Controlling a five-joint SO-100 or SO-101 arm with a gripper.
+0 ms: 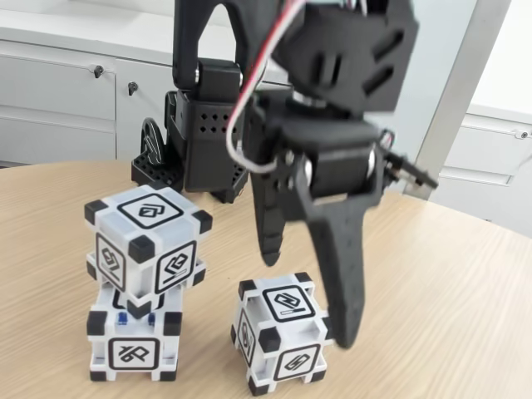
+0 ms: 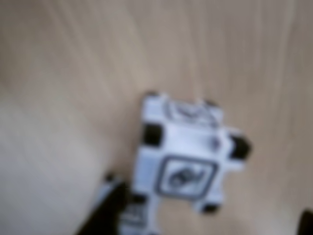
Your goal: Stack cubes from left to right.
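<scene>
In the fixed view two white cubes with black corners are stacked at the left: the upper cube (image 1: pixel 148 241) sits twisted and slightly tilted on the lower cube (image 1: pixel 135 341). Alone at front centre stands a third cube (image 1: pixel 281 334). My black gripper (image 1: pixel 306 299) hangs open over this single cube, the short finger (image 1: pixel 268 241) above its left side and the long finger (image 1: pixel 342 283) down along its right side, holding nothing. The blurred wrist view shows a cube (image 2: pixel 186 156) on the wood, with dark fingers (image 2: pixel 105 210) at the bottom corners.
The arm's black base (image 1: pixel 195 141) stands at the back of the round wooden table (image 1: pixel 449 291). White cabinets (image 1: pixel 58 91) line the wall behind. The table's curved edge runs along the right rear.
</scene>
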